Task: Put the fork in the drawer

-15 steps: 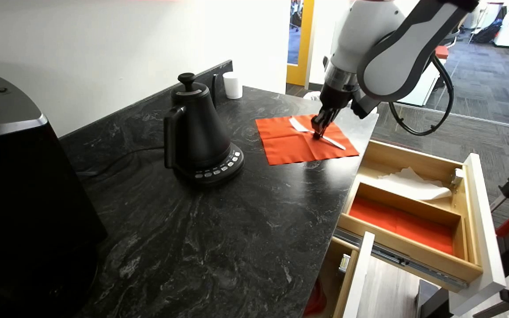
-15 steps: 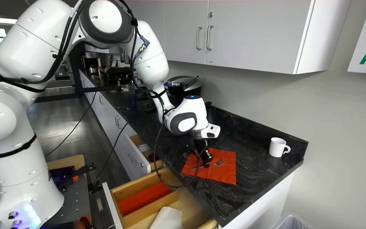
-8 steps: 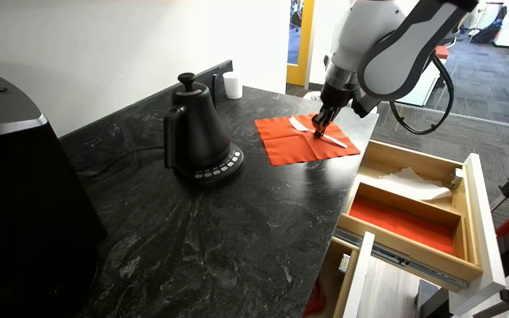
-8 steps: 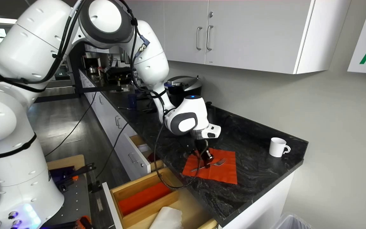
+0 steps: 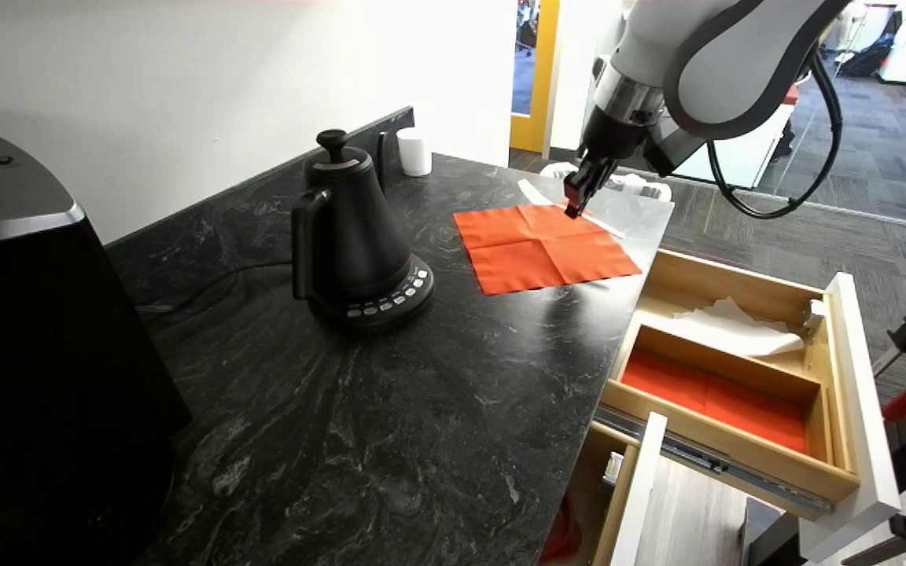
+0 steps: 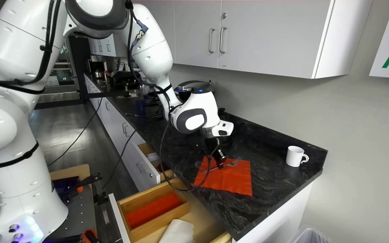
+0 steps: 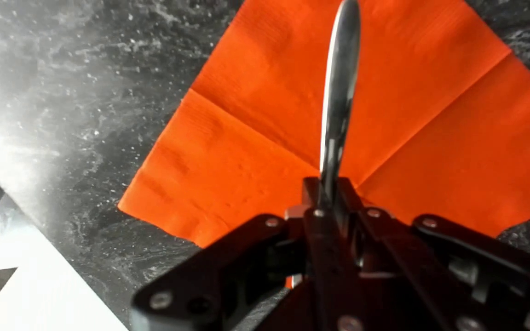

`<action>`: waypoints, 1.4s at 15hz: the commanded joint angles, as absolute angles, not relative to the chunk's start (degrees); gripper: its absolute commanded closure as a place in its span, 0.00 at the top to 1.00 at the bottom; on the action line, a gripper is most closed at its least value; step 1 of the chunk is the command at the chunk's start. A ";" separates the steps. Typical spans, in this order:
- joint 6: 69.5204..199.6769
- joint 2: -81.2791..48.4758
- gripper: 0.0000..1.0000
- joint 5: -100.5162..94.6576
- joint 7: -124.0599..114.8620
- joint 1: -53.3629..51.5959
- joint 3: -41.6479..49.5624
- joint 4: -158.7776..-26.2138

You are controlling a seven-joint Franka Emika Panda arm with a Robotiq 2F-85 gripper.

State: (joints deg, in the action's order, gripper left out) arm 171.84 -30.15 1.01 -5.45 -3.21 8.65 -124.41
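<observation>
My gripper (image 7: pixel 328 188) is shut on the thin silvery fork (image 7: pixel 341 73), around its handle. In the wrist view the handle's end sticks out beyond the fingertips; the tines are hidden there. In both exterior views the fork (image 5: pixel 609 229) hangs a little above the orange-red cloth (image 5: pixel 539 251), near its far edge; its tines (image 6: pixel 236 161) point away from the drawer. The gripper also shows in the exterior views (image 5: pixel 573 211) (image 6: pixel 220 165). The light-wood drawer (image 5: pixel 862 393) stands open beside the counter. One of its compartments has an orange-red bottom (image 5: pixel 716 401).
A black kettle (image 5: pixel 355 228) stands on the dark counter (image 5: pixel 421 440). A white mug (image 6: pixel 294 156) stands near the wall. White paper (image 5: pixel 736 330) lies in the drawer's other compartment. Another drawer (image 5: pixel 642 495) is partly open. A black cable (image 6: pixel 162 162) loops beneath the arm.
My gripper has risen off the cloth with the fork in it. Half a second ago the fork was down at the cloth. The cloth and drawer stay in place.
</observation>
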 commanded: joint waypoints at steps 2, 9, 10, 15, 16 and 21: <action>169.39 -22.01 0.03 1.27 -1.25 1.06 3.52 -133.85; 169.40 -16.24 0.03 2.66 10.37 9.16 -7.76 -146.13; 169.16 -15.54 0.03 2.52 10.85 9.29 -7.94 -147.32; 168.40 -13.31 0.03 2.88 13.06 10.17 -8.44 -151.15; 167.77 -12.88 0.03 3.05 13.83 10.55 -8.80 -151.63; 163.64 -9.72 0.03 5.59 21.45 12.46 -11.71 -155.53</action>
